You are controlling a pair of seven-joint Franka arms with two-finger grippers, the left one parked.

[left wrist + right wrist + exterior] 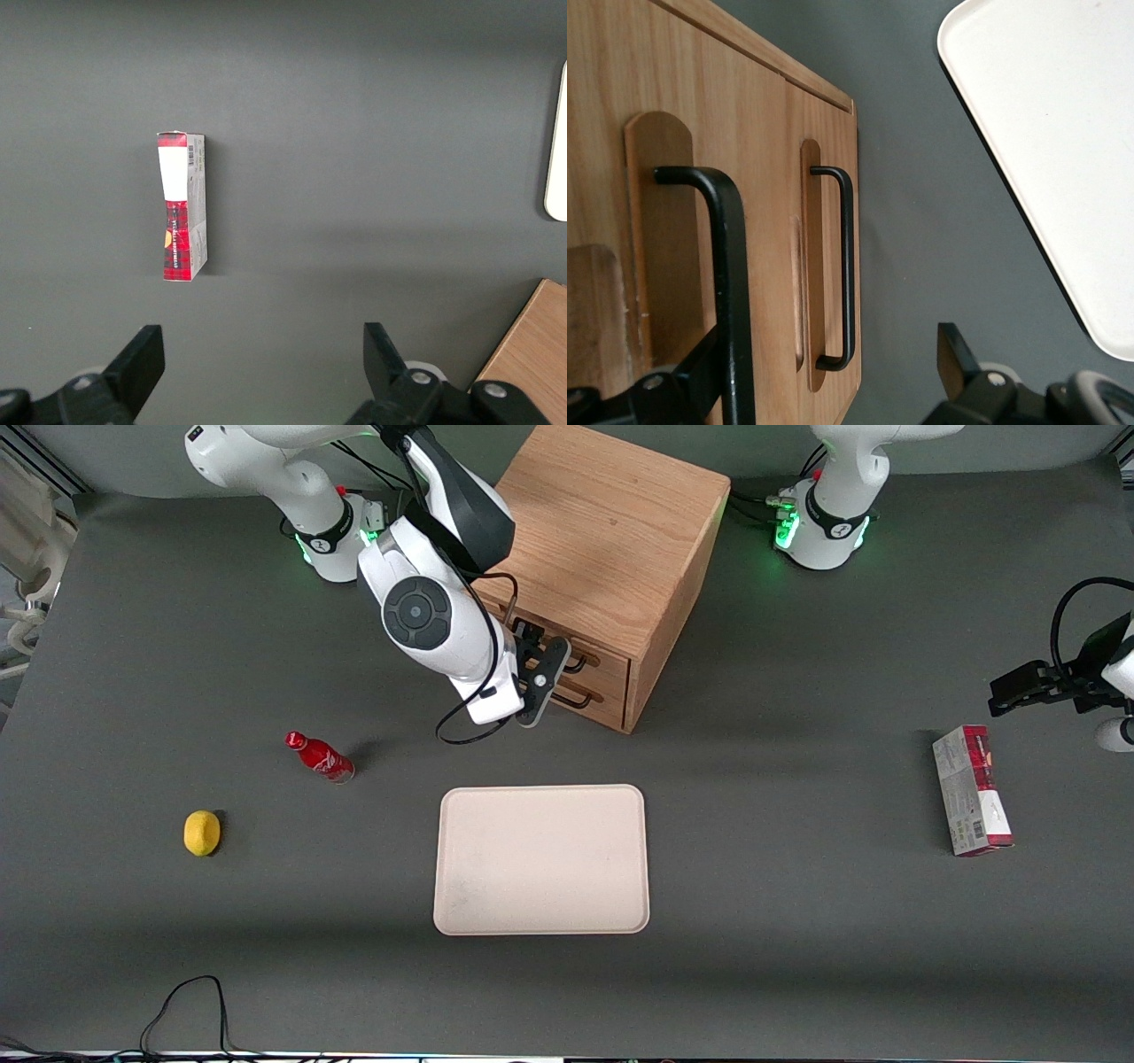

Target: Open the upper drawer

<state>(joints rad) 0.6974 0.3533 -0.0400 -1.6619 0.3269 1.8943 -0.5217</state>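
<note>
The wooden cabinet [602, 540] stands at the back of the table with two drawers in its front. The upper drawer [608, 662] is shut, and its black wire handle [725, 266] is close to my wrist camera. The lower drawer's handle [843, 266] is a little farther off. My right gripper [540, 657] hangs open right in front of the drawer fronts. In the right wrist view the gripper [831, 372] has one fingertip [700, 367] at the upper handle and the other [953, 354] over the grey table. The lower handle lies between them. Nothing is held.
A cream tray [540, 859] lies nearer the front camera than the cabinet and shows in the right wrist view [1045, 133]. A red bottle [321, 755] and a lemon [202, 833] lie toward the working arm's end. A red and white box [972, 790] lies toward the parked arm's end.
</note>
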